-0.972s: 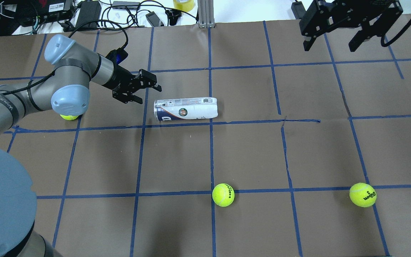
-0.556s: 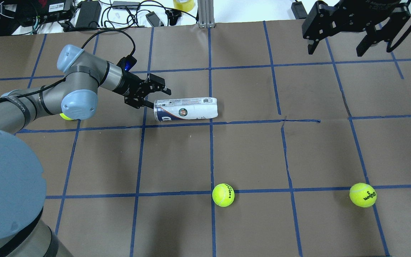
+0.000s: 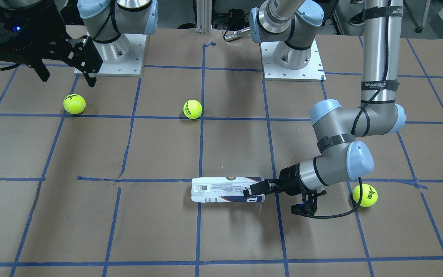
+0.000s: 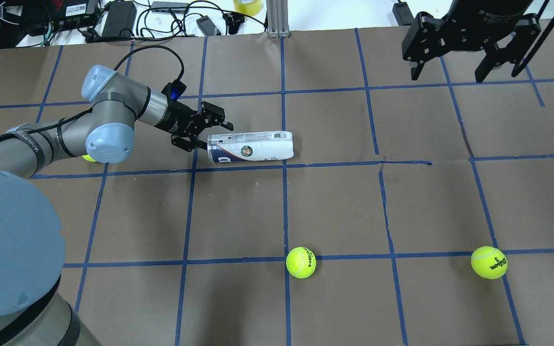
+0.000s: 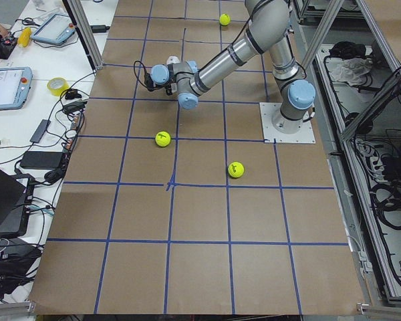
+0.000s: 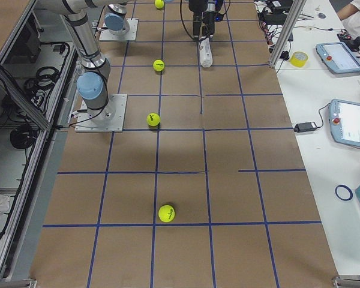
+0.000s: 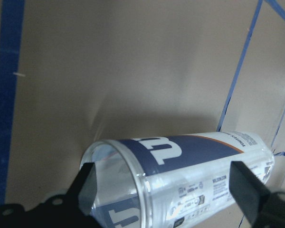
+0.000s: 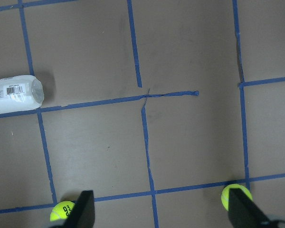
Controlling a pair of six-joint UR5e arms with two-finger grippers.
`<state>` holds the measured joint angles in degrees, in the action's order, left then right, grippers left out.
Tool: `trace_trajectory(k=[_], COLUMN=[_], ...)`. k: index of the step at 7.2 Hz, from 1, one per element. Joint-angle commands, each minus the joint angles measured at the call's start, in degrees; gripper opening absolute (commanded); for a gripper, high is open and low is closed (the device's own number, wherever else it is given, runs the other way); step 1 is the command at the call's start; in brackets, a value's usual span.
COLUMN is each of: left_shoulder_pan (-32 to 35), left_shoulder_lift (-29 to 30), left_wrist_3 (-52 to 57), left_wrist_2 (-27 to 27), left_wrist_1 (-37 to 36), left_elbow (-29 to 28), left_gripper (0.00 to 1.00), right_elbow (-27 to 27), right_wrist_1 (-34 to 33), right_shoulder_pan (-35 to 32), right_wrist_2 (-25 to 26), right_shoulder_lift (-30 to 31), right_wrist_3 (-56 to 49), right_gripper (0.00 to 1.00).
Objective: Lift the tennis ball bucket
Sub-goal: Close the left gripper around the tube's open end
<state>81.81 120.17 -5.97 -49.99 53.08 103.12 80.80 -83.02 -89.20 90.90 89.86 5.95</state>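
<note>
Brown table [image 4: 334, 202] bears tennis ball bucket [image 4: 250, 146], left pincer [image 4: 212, 138] spread at its mouth.

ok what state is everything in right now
clear plastic tennis ball can: lying on its side, mouth open
left gripper: open, straddling the can's mouth
right gripper: open, empty, away from the can
yellow-green tennis balls: loose on the table
</note>
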Motion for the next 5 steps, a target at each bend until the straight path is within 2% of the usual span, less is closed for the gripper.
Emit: trace_trajectory(k=[1, 2, 5], left_shoulder_pan=[0.2, 0.2, 0.2], left_shoulder_lift=[-0.3, -0.3, -1.8], left_wrist_3=[-1.0, -2.8, -9.5], left_wrist_2=[0.2, 0.3, -0.4], left_wrist_1=[0.1, 0.1, 0.1], left_elbow=[0.1, -0.1, -3.0], left_gripper=[0.15, 0.0, 0.0], right_elbow=[0.1, 0.1, 0.7], right_wrist_1=[0.0, -0.1, -1.4], right_shoulder_pan=[-0.1, -0.1, -0.1], right_wrist_2=[0.0, 0.4, 0.6], right_shoulder_lift=[0.5, 0.5, 0.5], right_wrist_3=[2.1, 2.4, 2.4], right_gripper=[1.0, 1.0, 1.0])
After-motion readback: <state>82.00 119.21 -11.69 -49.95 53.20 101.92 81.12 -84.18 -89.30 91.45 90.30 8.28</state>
